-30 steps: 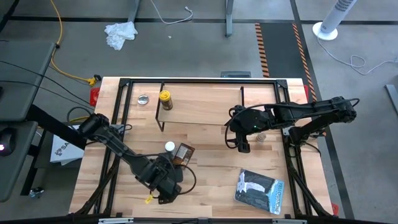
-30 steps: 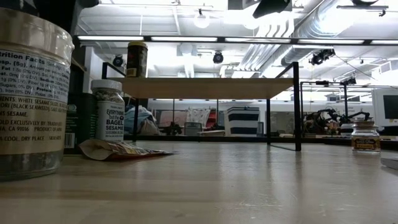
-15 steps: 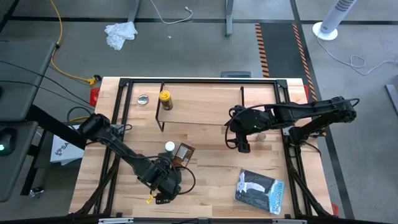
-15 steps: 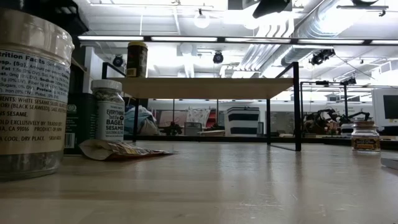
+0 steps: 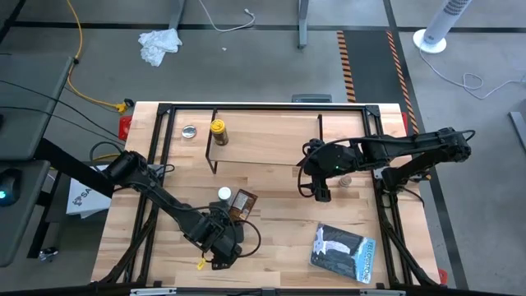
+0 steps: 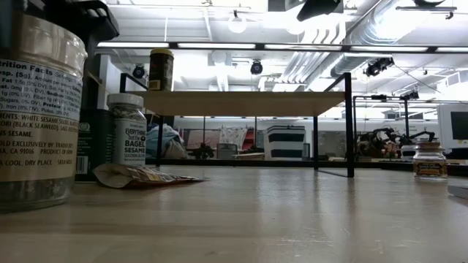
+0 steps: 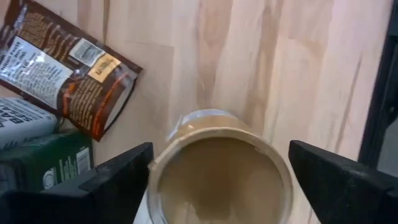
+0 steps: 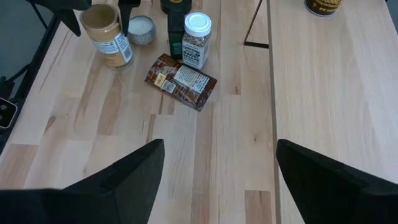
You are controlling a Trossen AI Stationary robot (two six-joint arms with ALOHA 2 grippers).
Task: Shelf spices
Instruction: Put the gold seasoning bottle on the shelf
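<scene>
The tan-lidded jar (image 7: 221, 174) stands upright on the table near its front left; it fills the low view's left edge (image 6: 36, 109). My left gripper (image 7: 221, 162) points down over it, open, one finger on each side of the lid with no contact showing. Beside the jar are a brown packet (image 8: 181, 81) lying flat, a white-capped bottle (image 8: 197, 38) and a dark green box (image 7: 43, 168). A yellow-lidded jar (image 5: 218, 131) stands on the shelf (image 5: 263, 140). My right gripper (image 5: 319, 191) hangs open above the table's right middle.
A tiny brown-topped jar (image 6: 429, 159) stands on the table by the shelf's right leg. A small silvery tin (image 5: 190, 131) lies at the far left, another (image 8: 141, 29) by the white-capped bottle. A dark flat bag (image 5: 343, 251) lies at the front right.
My left gripper has come down over the tan-lidded jar, staying open; in the low view a dark finger now shows beside the jar's top. The jar and the other things have not moved.
</scene>
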